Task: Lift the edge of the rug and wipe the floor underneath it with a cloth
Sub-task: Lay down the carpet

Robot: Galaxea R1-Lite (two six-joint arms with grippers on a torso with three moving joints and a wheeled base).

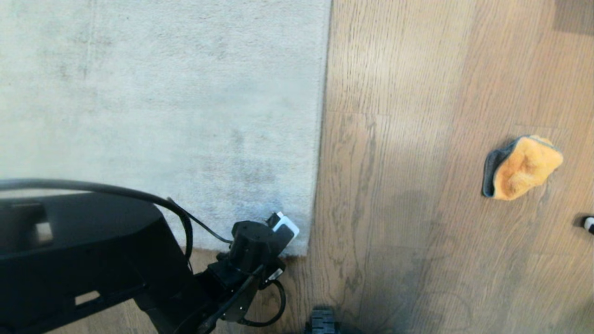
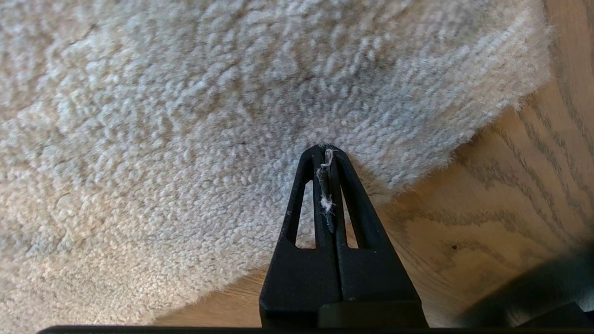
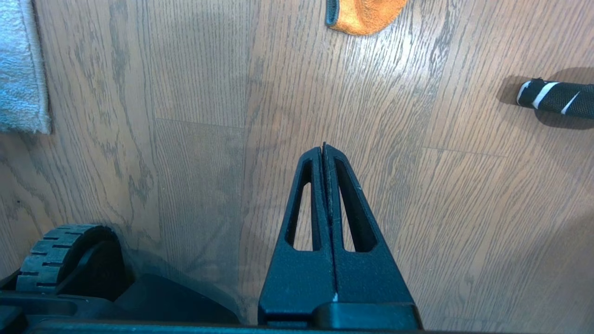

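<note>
- Head view: pale grey-beige rug [image 1: 162, 106] covers the far-left part of the scene; its rug edge [image 1: 320, 153] runs straight toward the robot and ends in a corner nr the left arm's wrist.
- Rug lies flat on the floor [image 1: 417, 241], grey-brown wood-grain planks; no part of the edge is raised.
- Left arm [image 1: 116, 260] comes in low at the near side of the rug, wrist w/ a white tag right over the rug's near corner. Fingertips themselves can't be seen from here.
- The cloth [image 1: 522, 167], fluffy orange-yellow w/ grey trim, sits on bare floor well apart from the rug edge, off to the robot's right.
- Small black-and-white item [image 1: 588, 224] pokes in at the frame border, nr the cloth, on the side away from the rug.
- Left wrist view: left gripper [image 2: 327, 149] has both fingers pressed together, a wisp of pale fluff caught along the seam. Tip is at the rug pile just inside the rug edge [image 2: 464, 139]; can't tell if it touches. No fold of rug between the fingers.
- Right wrist view: right gripper [image 3: 324, 147] pressed together too, nothing in it, above bare floor [image 3: 185, 185] well apart from the rug corner [image 3: 21, 69].
- Cloth [image 3: 364, 16] lies beyond the right gripper, further from the rug; a black roll w/ white stripes [image 3: 554, 98] lies further out still. Base wheel [image 3: 60, 255] sits on the floor nr the rug corner.
</note>
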